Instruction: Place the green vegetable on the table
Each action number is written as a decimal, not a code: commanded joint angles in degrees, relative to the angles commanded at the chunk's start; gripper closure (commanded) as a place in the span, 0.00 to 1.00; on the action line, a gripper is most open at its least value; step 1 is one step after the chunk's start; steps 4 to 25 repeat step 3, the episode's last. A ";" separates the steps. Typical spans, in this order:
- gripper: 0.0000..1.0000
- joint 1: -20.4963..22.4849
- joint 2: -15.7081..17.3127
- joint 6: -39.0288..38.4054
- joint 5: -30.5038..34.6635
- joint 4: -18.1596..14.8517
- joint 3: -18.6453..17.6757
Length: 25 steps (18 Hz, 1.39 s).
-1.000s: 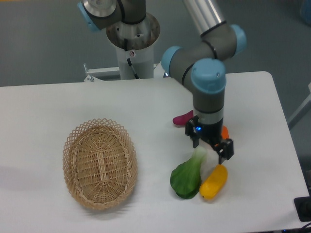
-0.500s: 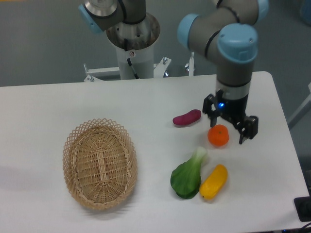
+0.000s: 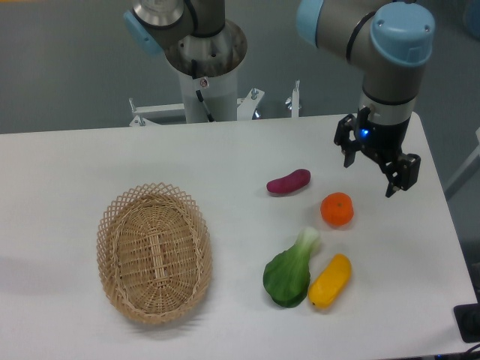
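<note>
Jaws of the gripper (image 3: 370,168) are spread wide and empty, withdrawn up to the far right. Green vegetable (image 3: 289,270) lies released on the desk (image 3: 67,165); placement appears complete.

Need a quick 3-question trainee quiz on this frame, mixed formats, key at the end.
1. True or false: the green vegetable lies inside the wicker basket.
2. Which item lies right beside the green vegetable? A) purple vegetable B) yellow vegetable C) orange fruit
3. Fill in: the gripper holds ____.

Key:
1. False; it lies on the table, right of the basket.
2. B
3. Nothing; its jaws are open and it hangs above and to the right of the orange fruit.
</note>
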 joint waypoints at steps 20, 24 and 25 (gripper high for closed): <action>0.00 0.00 0.00 -0.09 -0.09 0.00 -0.44; 0.00 0.00 0.00 -0.09 -0.09 0.00 -0.44; 0.00 0.00 0.00 -0.09 -0.09 0.00 -0.44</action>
